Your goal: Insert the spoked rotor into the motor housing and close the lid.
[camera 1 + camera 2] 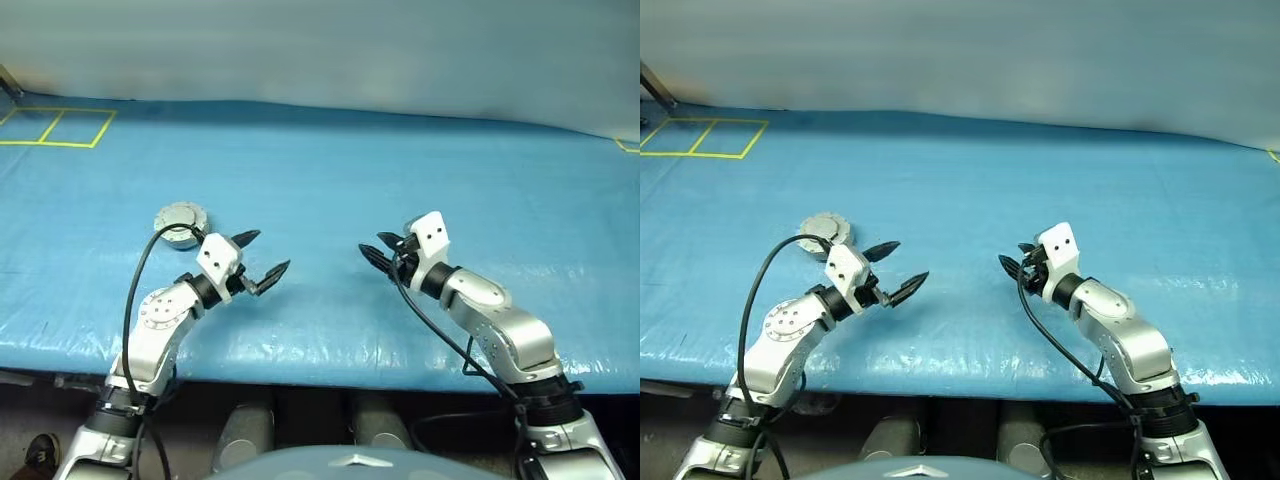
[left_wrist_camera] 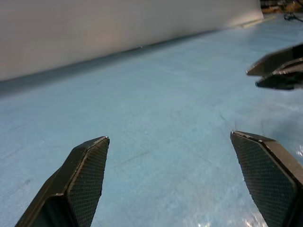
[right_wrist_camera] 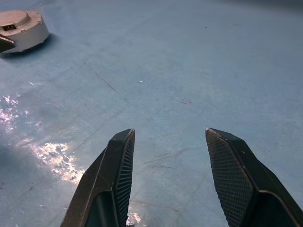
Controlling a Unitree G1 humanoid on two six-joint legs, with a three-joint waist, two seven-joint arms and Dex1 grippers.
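Left gripper (image 1: 262, 258): jaws spread wide, empty, above desk (image 1: 400, 170).
Right gripper (image 1: 385, 250): jaws partly spread, empty.
Housing (image 1: 181, 222): lid on, on desk just behind left jaws; left arm nearer.

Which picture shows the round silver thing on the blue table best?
The left eye view shows it best: the lid sits whole on top of the motor housing, on the blue table, just beyond the left gripper. The right eye view shows the same, a little more hidden. The right wrist view catches it in a corner, partly cut off.
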